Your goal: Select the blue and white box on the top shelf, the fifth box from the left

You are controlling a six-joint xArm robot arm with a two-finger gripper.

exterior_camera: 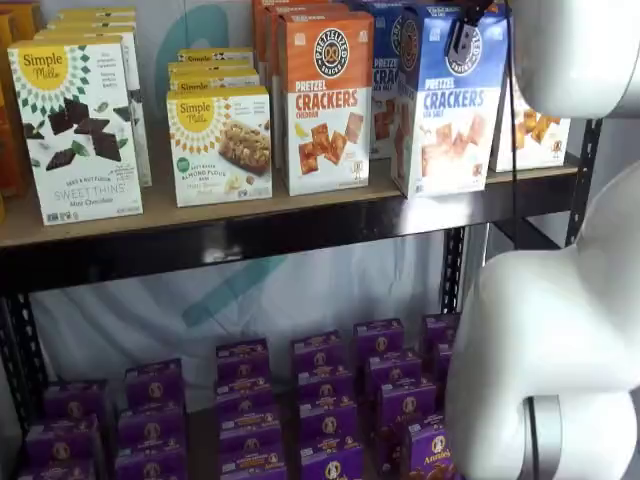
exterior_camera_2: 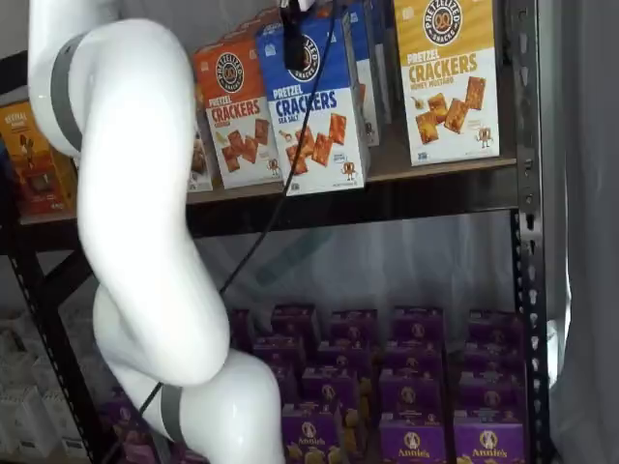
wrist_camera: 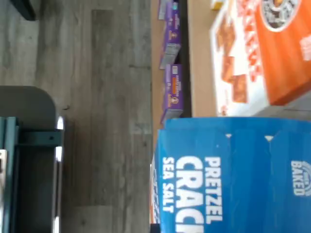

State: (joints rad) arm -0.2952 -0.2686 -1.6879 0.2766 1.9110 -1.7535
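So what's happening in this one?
A white robot arm is reaching up to the top shelf, working on the blue and white box of sea salt pretzel crackers. That box stands at the shelf's front edge beside an orange-and-white cracker box. The gripper is at the blue box's top in both shelf views, but only a dark finger shows, so I can't tell whether it has closed on the box. Purple boxes fill the level below.

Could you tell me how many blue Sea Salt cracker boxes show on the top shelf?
3: the blue and white box at the front edge, two more blue boxes behind it; more may be hidden.
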